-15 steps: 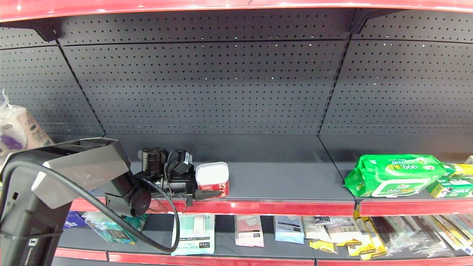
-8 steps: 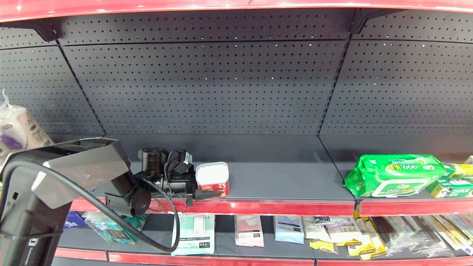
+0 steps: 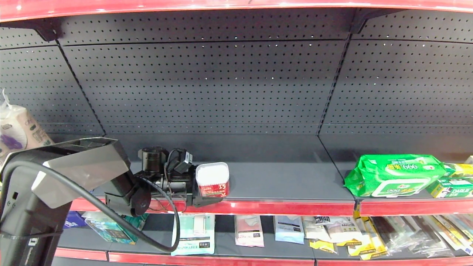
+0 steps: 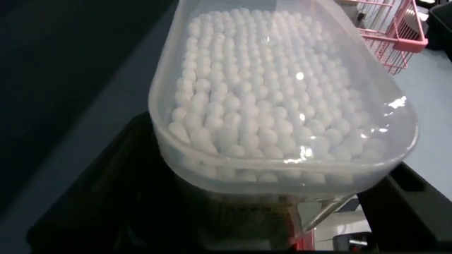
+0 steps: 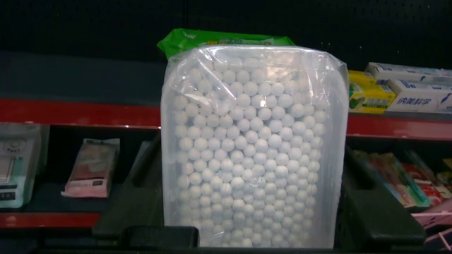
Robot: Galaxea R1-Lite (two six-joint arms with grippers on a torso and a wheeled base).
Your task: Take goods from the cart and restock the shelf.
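Cotton-swab tub [image 3: 212,179] sitting at front edge of shelf [image 3: 281,181]; left gripper [image 3: 211,187] straddling it, fingers spread, near finger just clear. Right gripper [image 5: 252,182] clamping swab pack [image 5: 254,134], facing shelf.

A green wipes pack [image 3: 394,174] touches green boxes [image 3: 450,186], tissue pack [image 3: 16,127] well apart.

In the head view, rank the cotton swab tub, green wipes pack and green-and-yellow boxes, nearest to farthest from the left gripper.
1. cotton swab tub, between the left gripper jaws at the front edge of the shelf.
2. green wipes pack, to the robot's right on the same shelf.
3. green-and-yellow boxes, just beyond that pack, farthest right.
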